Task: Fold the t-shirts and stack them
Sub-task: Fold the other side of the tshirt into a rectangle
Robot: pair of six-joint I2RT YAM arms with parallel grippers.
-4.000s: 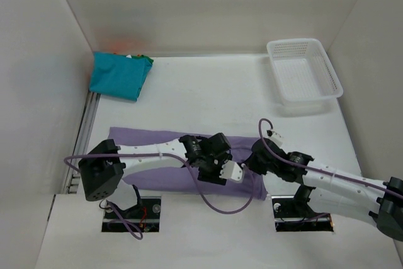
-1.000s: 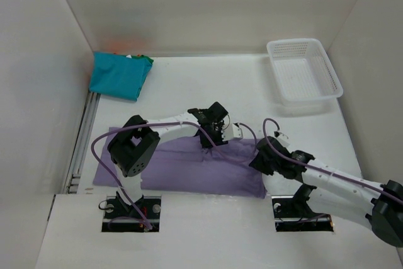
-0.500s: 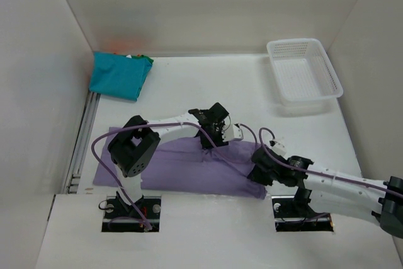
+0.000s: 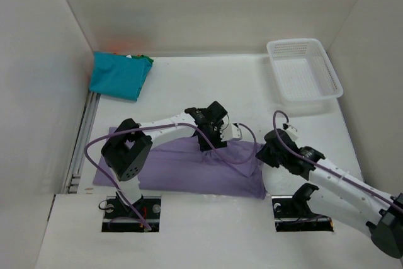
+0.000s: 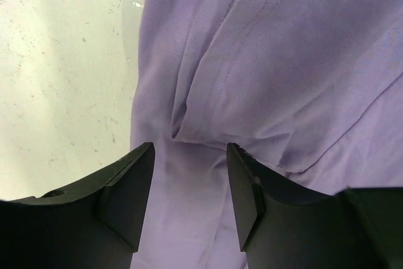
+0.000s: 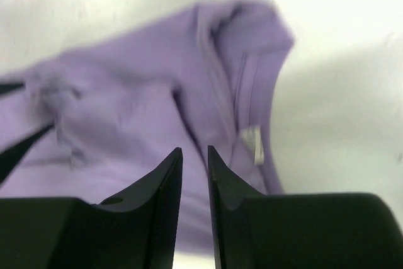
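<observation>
Top view: I'm seeing the lavender t-shirt [image 4: 182,168] lying flat on the near table [image 4: 208,86], left gripper [image 4: 210,138] at its far edge, right gripper [image 4: 264,155] at its right end. Left wrist: fingers [image 5: 126,187] are standing released over a cloth pucker. Right wrist, blurred: fingers [image 6: 167,181] are hovering narrowly parted, grasping nothing.

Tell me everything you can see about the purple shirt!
The lavender t-shirt is soft, wrinkly cloth with stitched seams and a small white label near the collar. It lies folded into a long strip, flat on the white table, close to the arms' bases. The left fingers stand apart over its far edge, where the cloth puckers into a little ridge. The right fingers are near its right end; no cloth sits between them.
</observation>
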